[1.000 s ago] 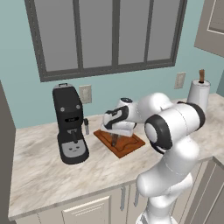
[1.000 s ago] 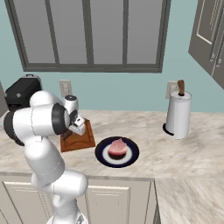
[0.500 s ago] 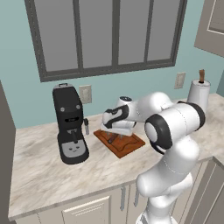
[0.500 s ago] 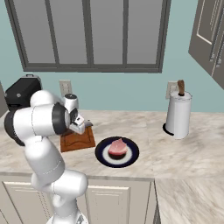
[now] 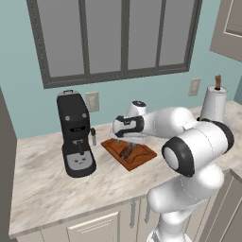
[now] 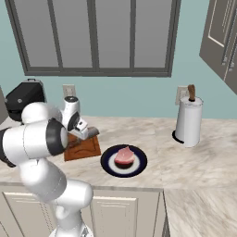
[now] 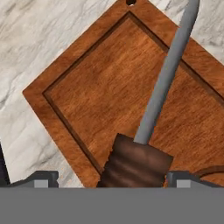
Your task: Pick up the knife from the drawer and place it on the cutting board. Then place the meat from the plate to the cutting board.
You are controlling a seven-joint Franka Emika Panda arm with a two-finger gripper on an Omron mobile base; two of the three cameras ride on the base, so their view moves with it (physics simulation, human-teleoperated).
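Knife (image 7: 151,118): grey blade, ribbed brown handle

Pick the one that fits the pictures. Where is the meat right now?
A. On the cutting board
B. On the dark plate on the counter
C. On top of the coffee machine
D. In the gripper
B: the meat sits on the dark plate, beside the cutting board, not on it.

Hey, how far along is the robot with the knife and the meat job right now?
Done: the silver-bladed knife with dark ribbed handle is out of the drawer. Also done: it sits between the open pincer fingers, on the reddish-brown wooden cutting board, already set down. Left: the pinkish-red meat slab sits on the dark round plate.
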